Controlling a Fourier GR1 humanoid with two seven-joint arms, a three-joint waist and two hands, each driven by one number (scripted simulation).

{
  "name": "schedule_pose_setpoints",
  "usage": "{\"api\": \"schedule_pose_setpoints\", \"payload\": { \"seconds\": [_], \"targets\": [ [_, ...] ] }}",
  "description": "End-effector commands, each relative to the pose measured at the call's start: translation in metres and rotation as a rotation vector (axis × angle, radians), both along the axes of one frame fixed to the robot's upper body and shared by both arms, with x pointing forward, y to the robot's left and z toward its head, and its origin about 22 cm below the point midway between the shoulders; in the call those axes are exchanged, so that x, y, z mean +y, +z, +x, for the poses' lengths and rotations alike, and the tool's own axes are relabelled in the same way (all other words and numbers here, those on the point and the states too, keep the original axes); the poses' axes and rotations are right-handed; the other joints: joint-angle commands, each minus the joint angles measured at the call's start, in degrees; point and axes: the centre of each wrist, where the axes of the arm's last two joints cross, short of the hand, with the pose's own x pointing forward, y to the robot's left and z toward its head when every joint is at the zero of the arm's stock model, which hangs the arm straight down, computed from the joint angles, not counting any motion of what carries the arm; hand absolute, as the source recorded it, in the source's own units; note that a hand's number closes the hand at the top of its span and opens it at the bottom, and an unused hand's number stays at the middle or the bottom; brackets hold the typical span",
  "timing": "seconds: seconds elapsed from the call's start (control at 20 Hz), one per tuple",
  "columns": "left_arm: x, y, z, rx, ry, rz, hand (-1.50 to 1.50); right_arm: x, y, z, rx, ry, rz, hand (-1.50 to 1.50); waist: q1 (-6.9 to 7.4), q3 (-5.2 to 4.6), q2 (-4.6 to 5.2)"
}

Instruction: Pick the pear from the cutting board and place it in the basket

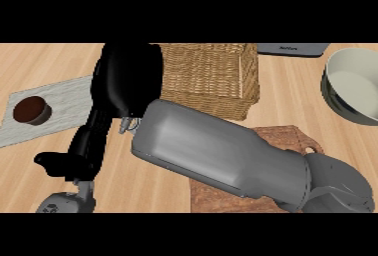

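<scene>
Over the left rim of the wicker basket (210,95), around 11 o'clock, the right hand (129,75) hangs back-side up, so I can't tell if it's holding anything. No pear in view; my guess is it's tucked underneath, ready to go in. The cutting board (291,137) sits at 5 o'clock. The left hand (80,157) rests open at 8. Light wooden counter (148,192), white bowl (354,90) at 3.

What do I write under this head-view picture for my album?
Robot's right hand at the left edge of the wicker basket, forearm crossing the cutting board; pear not visible.
</scene>
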Motion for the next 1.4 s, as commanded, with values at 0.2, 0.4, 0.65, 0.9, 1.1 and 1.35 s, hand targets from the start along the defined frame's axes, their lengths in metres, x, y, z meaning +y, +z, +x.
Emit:
{"api": "schedule_pose_setpoints", "payload": {
  "seconds": [0.2, 0.4, 0.65, 0.9, 1.1, 1.35],
  "targets": [
    [0.011, 0.005, 0.004, -0.015, 0.033, 0.006, 0.00, -0.003, -0.017, 0.014, 0.093, -0.192, 0.120, 1.50, -2.06, 0.14, 0.21],
    [0.016, -0.007, -0.009, 0.000, 0.023, -0.006, 0.00, -0.005, -0.022, 0.019, 0.111, -0.207, 0.075, 1.50, -2.20, 0.13, 0.19],
    [0.012, -0.012, -0.012, 0.006, 0.070, -0.009, 0.00, -0.017, -0.044, 0.031, 0.156, -0.195, 0.025, 1.50, -3.36, 0.19, 0.18],
    [0.014, 0.003, 0.001, -0.021, 0.037, 0.009, 0.00, -0.024, -0.068, 0.038, 0.161, -0.212, -0.028, 1.50, -2.37, 0.16, 0.45],
    [0.022, 0.014, -0.003, -0.016, 0.065, -0.003, 0.00, -0.037, -0.082, 0.048, 0.151, -0.193, 0.045, 1.50, -3.03, 0.22, 0.34],
    [0.001, -0.008, -0.010, -0.010, 0.035, 0.003, 0.00, -0.044, -0.106, 0.045, 0.187, -0.224, 0.048, 1.50, -2.04, 0.18, 0.53]
  ]
}}
